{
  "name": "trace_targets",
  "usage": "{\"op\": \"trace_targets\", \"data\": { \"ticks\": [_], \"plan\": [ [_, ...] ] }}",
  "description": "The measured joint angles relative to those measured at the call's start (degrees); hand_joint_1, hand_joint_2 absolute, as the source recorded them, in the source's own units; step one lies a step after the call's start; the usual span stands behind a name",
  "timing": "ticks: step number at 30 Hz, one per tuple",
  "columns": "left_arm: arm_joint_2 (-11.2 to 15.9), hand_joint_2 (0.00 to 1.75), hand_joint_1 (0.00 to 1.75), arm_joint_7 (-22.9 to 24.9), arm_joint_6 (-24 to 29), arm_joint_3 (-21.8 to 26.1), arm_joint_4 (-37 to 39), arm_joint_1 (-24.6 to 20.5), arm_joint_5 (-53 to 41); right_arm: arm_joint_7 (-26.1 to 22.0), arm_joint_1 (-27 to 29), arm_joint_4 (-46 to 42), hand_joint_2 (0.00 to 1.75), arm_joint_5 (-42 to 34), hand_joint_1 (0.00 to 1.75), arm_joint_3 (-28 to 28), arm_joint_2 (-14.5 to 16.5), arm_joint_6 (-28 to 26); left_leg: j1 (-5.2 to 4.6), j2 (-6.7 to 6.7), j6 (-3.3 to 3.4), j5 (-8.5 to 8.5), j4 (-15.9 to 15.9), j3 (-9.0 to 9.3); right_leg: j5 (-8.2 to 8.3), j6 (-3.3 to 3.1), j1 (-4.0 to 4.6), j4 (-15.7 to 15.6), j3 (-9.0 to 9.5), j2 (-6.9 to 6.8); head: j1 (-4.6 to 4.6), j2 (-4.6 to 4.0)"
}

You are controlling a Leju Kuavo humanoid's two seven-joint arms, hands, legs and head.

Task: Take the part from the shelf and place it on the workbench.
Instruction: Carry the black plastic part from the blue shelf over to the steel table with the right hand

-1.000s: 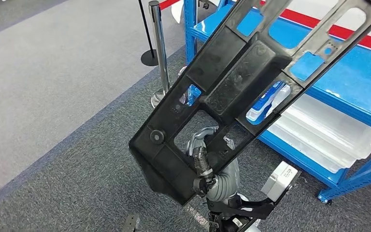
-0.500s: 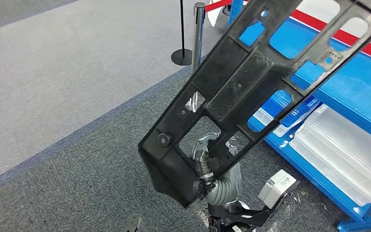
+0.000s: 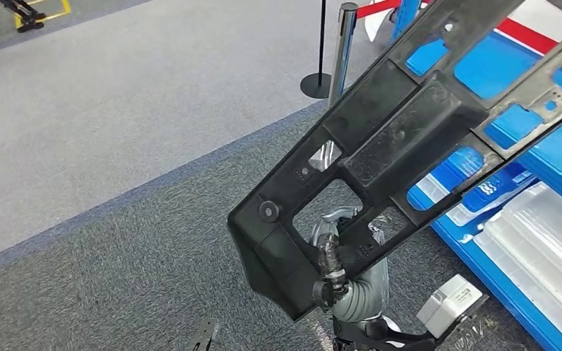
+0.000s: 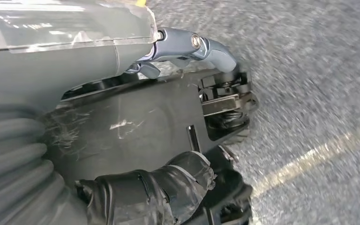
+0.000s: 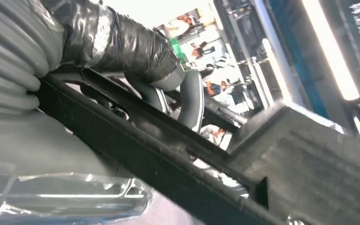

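The part (image 3: 402, 124) is a long black plastic frame with several cut-out windows, slanting from low centre up to the top right in the head view. My right hand grips its lower end from underneath. In the left wrist view my left hand (image 4: 122, 56) is open and empty, with a taped thumb (image 4: 159, 192) below and grey fingers at the top, above dark carpet. In the right wrist view my right hand (image 5: 136, 51) holds a thin bar of the part (image 5: 309, 159), with ceiling lights behind.
A blue shelf (image 3: 549, 146) stands at the right, with clear plastic bins (image 3: 549, 248) on its lower level. A chrome stanchion post (image 3: 345, 44) with a dark round base (image 3: 315, 85) stands beside the shelf's corner. Dark carpet meets lighter grey floor to the left.
The whole picture has shifted: the camera turns away from the shelf, which slides off to the right with the stanchion. My right hand keeps hold of the part.
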Motion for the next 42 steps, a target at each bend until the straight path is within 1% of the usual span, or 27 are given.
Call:
{"op": "trace_targets", "data": {
  "ticks": [2,4,5,7,9,11,13,14,15,16,18,20,22,23,24,25,27,28,29,30,31,33,35,37,38,40,42],
  "plan": [
    [0.0,1.75,0.00,1.5,-0.3,-0.5,0.0,-0.3,-1.5,0.8,0.3,-0.2,1.75,2.8,1.75,0.0,0.0,0.0,-0.30,1.85,0.38,3.40,-7.7,4.09,-0.24,0.18,0.03,-0.1,0.36,-1.33,0.02,0.00],
    [0.1,1.75,0.00,3.5,-0.4,-1.5,0.0,-1.0,-3.5,1.6,0.7,-0.7,1.75,5.2,1.75,0.1,-0.1,0.0,-1.03,3.74,1.03,4.62,-12.8,6.74,-0.43,0.58,0.21,-0.3,0.72,-2.53,0.03,0.00],
    [0.1,1.75,0.00,4.1,-0.2,-1.9,0.0,-1.4,-4.0,1.9,0.8,-0.9,1.75,5.6,1.75,0.3,-0.2,0.0,-1.35,3.96,1.32,4.35,-13.3,6.90,-0.46,0.85,0.28,-0.5,0.92,-3.09,0.04,0.00],
    [0.2,1.75,0.00,4.6,0.5,-2.4,0.0,-1.7,-4.2,1.7,0.4,-1.2,1.75,4.6,1.75,0.7,-0.6,0.5,-1.27,2.69,1.95,4.54,-14.1,7.29,-0.63,1.53,0.30,-0.9,1.61,-3.64,0.07,0.00],
    [0.3,1.75,0.00,4.6,1.4,-2.8,0.0,-2.0,-4.6,0.2,-0.4,-1.2,1.75,2.2,1.75,1.2,-1.1,1.7,-0.89,1.50,2.63,4.93,-15.2,8.37,-1.76,1.98,0.17,0.5,1.47,-1.21,0.25,0.00],
    [0.3,1.75,0.00,5.0,2.4,-3.4,0.0,-2.7,-4.9,-1.8,-1.1,-1.0,1.75,-0.1,1.75,1.7,-1.6,3.4,-0.77,0.21,3.34,5.19,-15.6,8.86,-4.48,1.98,0.16,6.5,-1.47,2.04,0.55,0.01],
    [0.3,1.75,0.00,5.5,3.6,-3.7,0.0,-3.0,-4.1,-3.4,-1.6,-0.8,1.75,-1.8,1.75,2.1,-1.8,5.3,-0.85,-1.39,3.67,5.15,-15.4,8.81,-6.38,1.97,0.34,13.1,-5.38,2.92,0.68,0.01],
    [0.3,1.75,0.00,5.6,4.2,-3.7,0.0,-2.9,-3.3,-3.9,-1.8,-0.6,1.75,-2.3,1.75,2.3,-1.8,6.3,-0.86,-2.29,3.66,5.05,-15.3,8.81,-5.94,2.04,0.41,14.2,-6.35,3.02,0.69,0.00],
    [0.3,1.75,0.00,5.6,4.6,-3.7,0.0,-2.8,-2.6,-4.1,-2.1,-0.4,1.75,-2.7,1.75,2.5,-1.9,7.0,-0.82,-3.20,3.58,4.89,-15.0,8.81,-4.45,2.12,0.40,13.1,-6.27,3.10,0.69,0.00],
    [0.3,1.75,0.00,5.7,4.9,-3.7,0.0,-2.5,-2.0,-4.3,-2.4,-0.2,1.75,-2.9,1.75,2.7,-1.9,7.4,-0.74,-4.10,3.40,4.62,-14.6,8.78,-2.29,2.24,0.27,10.3,-5.30,3.50,0.72,0.00],
    [0.3,1.75,0.00,6.0,5.3,-3.7,0.0,-2.1,-1.5,-4.9,-3.0,0.3,1.75,-3.2,1.75,3.3,-1.8,7.6,-0.61,-5.79,2.77,3.79,-13.0,8.05,0.52,2.44,-0.39,4.1,-2.94,6.66,0.81,0.00],
    [0.4,1.75,0.00,6.6,5.6,-3.7,0.0,-1.9,-1.5,-5.5,-3.4,0.8,1.75,-3.5,1.75,3.7,-1.7,7.6,-0.45,-7.33,2.07,3.31,-11.8,6.75,0.51,2.29,-0.72,1.6,-2.08,9.13,0.89,0.01],
    [0.4,1.75,0.00,7.0,5.8,-3.7,0.0,-1.6,-1.7,-6.1,-3.7,1.2,1.75,-3.8,1.75,3.8,-1.5,7.6,-0.21,-8.78,1.57,3.38,-11.7,6.00,0.27,1.68,-0.67,1.5,-1.95,8.13,0.89,0.01],
    [0.5,1.75,0.00,7.1,5.8,-3.7,0.0,-1.3,-1.8,-6.2,-3.8,1.2,1.75,-3.8,1.75,3.8,-1.4,7.6,-0.23,-8.61,1.36,3.32,-11.6,5.87,0.22,1.32,-0.74,1.3,-1.66,7.33,0.92,0.01],
    [0.5,1.75,0.00,7.1,5.8,-3.7,0.0,-1.1,-1.8,-6.3,-4.0,1.3,1.75,-3.8,1.75,3.9,-1.3,7.6,-0.32,-7.35,1.08,2.83,-10.7,5.50,0.18,1.03,-0.86,1.0,-1.28,6.44,0.63,0.01],
    [0.5,1.75,0.00,7.2,5.9,-3.7,0.0,-1.1,-1.8,-6.3,-4.1,1.3,1.75,-3.9,1.75,4.0,-1.2,7.6,-0.38,-5.38,0.76,1.82,-8.7,4.54,0.11,0.78,-0.94,0.7,-0.88,5.50,0.35,0.01],
    [0.5,1.75,0.00,7.1,5.9,-3.7,0.0,-1.1,-1.8,-6.3,-4.1,1.4,1.75,-4.0,1.75,4.1,-1.1,7.6,-0.29,-1.39,0.11,-1.05,-2.1,0.89,-0.14,0.52,-0.74,0.4,-0.29,3.60,-0.28,0.01],
    [0.5,1.75,0.00,6.9,6.0,-3.7,0.0,-1.2,-1.9,-6.4,-4.1,1.5,1.75,-4.1,1.75,4.1,-1.1,7.6,-0.13,-0.56,-0.09,-1.99,1.1,-1.02,-0.28,0.47,-0.67,0.4,-0.14,2.69,-0.32,0.00],
    [0.5,1.75,0.00,6.6,6.1,-3.7,0.0,-1.3,-1.9,-6.4,-4.1,1.5,1.75,-4.2,1.75,4.1,-1.1,7.6,-0.02,-0.21,-0.19,-1.96,2.6,-2.15,-0.47,0.46,-0.65,0.4,0.01,1.82,-0.34,0.00],
    [0.5,1.75,0.00,6.2,6.3,-3.7,0.0,-1.2,-2.0,-6.6,-4.1,1.5,1.75,-4.4,1.75,4.1,-1.1,7.6,0.04,-0.03,-0.18,-0.87,2.1,-2.15,-0.68,0.49,-0.64,0.4,0.23,1.02,-0.37,0.00],
    [0.5,1.75,0.00,5.7,6.5,-3.7,0.0,-1.2,-2.1,-6.9,-4.1,1.6,1.75,-4.7,1.75,4.1,-1.1,7.5,0.06,0.28,-0.06,1.10,-0.5,-0.98,-0.92,0.54,-0.63,0.4,0.56,0.28,-0.37,0.00],
    [0.5,1.75,0.00,4.2,6.8,-3.7,0.0,-1.2,-2.9,-7.6,-4.1,1.5,1.75,-5.1,1.75,4.1,-1.1,7.3,-0.29,2.16,0.52,4.79,-8.3,3.00,-1.43,0.78,-0.51,0.2,1.41,-0.94,-0.34,0.00],
    [0.5,1.75,0.00,2.0,7.3,-3.7,0.0,-1.5,-4.3,-8.3,-4.1,1.5,1.75,-5.2,1.75,4.1,-1.1,6.5,-0.89,3.67,1.21,5.77,-12.6,5.29,-1.73,1.27,-0.25,-0.3,2.12,-1.86,-0.31,0.01],
    [0.5,1.75,0.00,-0.3,7.9,-3.8,0.0,-2.0,-6.4,-8.5,-4.1,1.3,1.75,-4.9,1.75,4.1,-1.1,5.5,-1.14,3.01,1.74,5.54,-13.3,5.64,-1.83,1.92,0.02,-1.1,2.85,-2.79,-0.31,0.01],
    [0.4,1.75,0.00,-0.8,8.1,-3.8,0.0,-2.2,-7.7,-8.5,-4.1,1.2,1.75,-4.8,1.75,4.1,-1.1,5.2,-0.95,2.40,1.98,5.63,-13.8,6.05,-2.01,2.25,0.00,-1.2,3.22,-2.60,-0.24,0.00],
    [0.2,1.75,0.00,-1.0,8.4,-3.9,0.0,-2.7,-9.7,-8.8,-4.2,0.9,1.75,-4.9,1.75,4.1,-1.2,4.8,-0.53,1.17,2.68,5.85,-14.9,7.14,-3.60,2.55,0.07,1.2,2.51,-0.42,0.02,0.01],
    [-0.2,1.75,0.00,-1.3,8.6,-3.8,0.0,-3.1,-10.2,-9.3,-4.2,0.7,1.75,-6.0,1.75,4.1,-1.3,4.9,-0.36,-0.06,3.38,5.79,-15.2,7.65,-6.58,2.37,0.17,8.2,-1.31,2.27,0.51,0.01]
  ]
}}
